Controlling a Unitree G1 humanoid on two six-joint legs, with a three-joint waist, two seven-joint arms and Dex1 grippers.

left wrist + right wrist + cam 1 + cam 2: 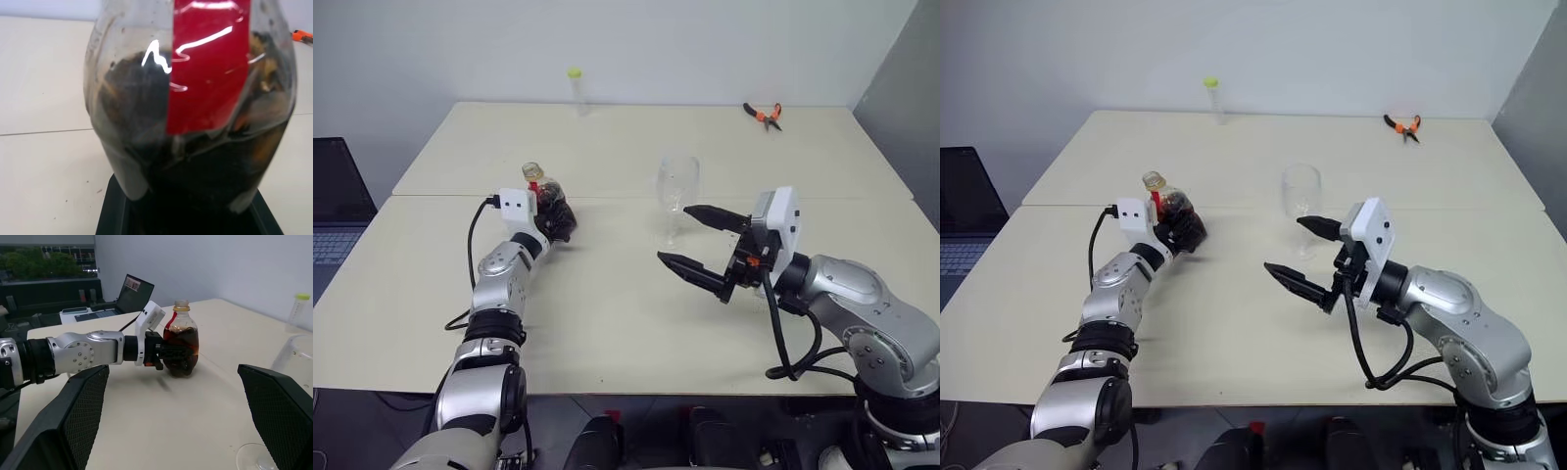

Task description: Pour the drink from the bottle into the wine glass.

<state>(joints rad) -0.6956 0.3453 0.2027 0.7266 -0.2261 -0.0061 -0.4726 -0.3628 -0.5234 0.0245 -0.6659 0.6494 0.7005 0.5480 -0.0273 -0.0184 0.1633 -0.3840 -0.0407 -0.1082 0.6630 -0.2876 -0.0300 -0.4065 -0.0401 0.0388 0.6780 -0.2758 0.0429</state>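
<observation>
Cream counter (pixel 607 323): left gripper (pixel 556 221) clenched on the bottle (pixel 180 340), upright to the left of the empty wine glass (pixel 676 196), drink (pixel 182 348) unpoured; right gripper (pixel 703 245) gapes wide just in front of the glass; lift and pour remain.

No legible text, not even on the bottle (pixel 180 340) label.
</observation>
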